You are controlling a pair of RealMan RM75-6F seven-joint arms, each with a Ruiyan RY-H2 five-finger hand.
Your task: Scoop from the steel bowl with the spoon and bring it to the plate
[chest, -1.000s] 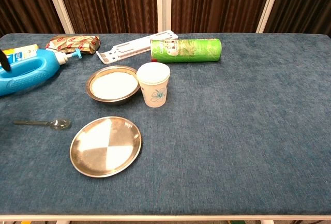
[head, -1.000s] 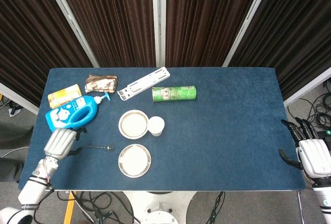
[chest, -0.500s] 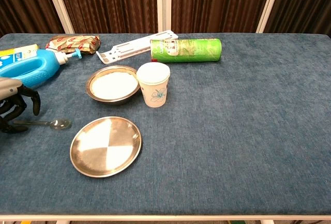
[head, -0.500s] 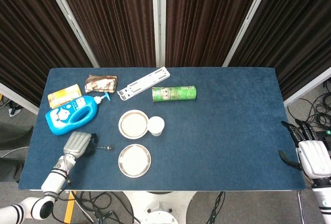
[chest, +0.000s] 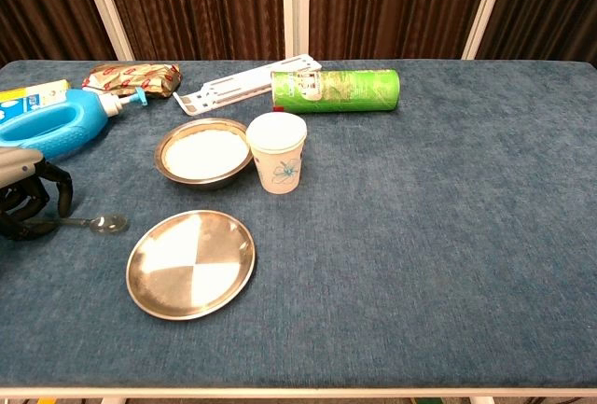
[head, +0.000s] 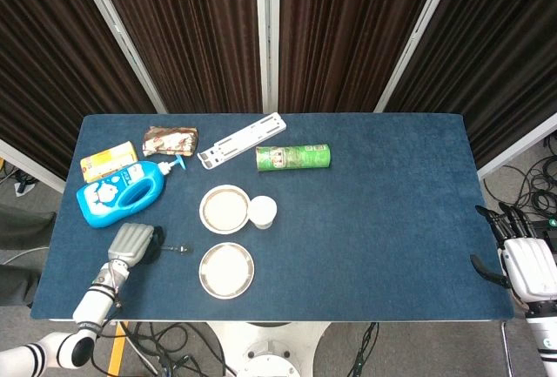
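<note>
The steel bowl (head: 205, 208) (chest: 179, 174), filled with white powder, stands left of centre. Just in front of it lies the empty steel plate (head: 226, 270) (chest: 191, 262). The spoon (head: 177, 247) (chest: 101, 224) lies flat on the cloth left of the plate, bowl end toward it. My left hand (head: 130, 242) (chest: 25, 201) sits over the spoon's handle with fingers curled down around it; a firm grip cannot be made out. My right hand (head: 529, 264) hangs off the table's right edge, fingers apart, holding nothing.
A paper cup (head: 262, 212) (chest: 277, 150) stands touching the bowl's right side. A blue bottle (head: 122, 192) (chest: 51, 127) lies just behind my left hand. Farther back lie a green can (head: 293, 157), a white strip (head: 242, 140), a snack packet (head: 171, 140) and a yellow box (head: 108, 160).
My left hand came in from the left edge to the spoon's handle and curled its fingers lower over it. The spoon, bowl, plate and right hand have stayed put.
</note>
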